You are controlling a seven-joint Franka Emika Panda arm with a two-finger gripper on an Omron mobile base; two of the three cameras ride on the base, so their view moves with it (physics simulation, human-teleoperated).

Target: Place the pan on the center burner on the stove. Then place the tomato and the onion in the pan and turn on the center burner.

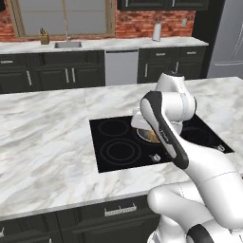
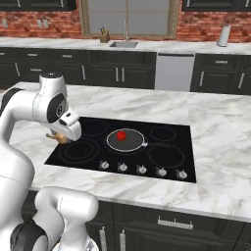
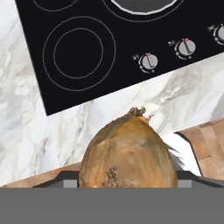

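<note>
Onion seemingly clamped in pincer, tomato in pan

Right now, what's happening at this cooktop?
The white arm's hand is closed on a tan-brown onion, lifted above the marble counter edge near the flat black glass cooktop. A small dark frying pan already sits on the large centre ring with a glossy red tomato inside. The onion isn't in yet.

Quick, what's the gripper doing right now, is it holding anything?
Gripper: closed on the onion, holding it above the counter edge near the stove.
</note>
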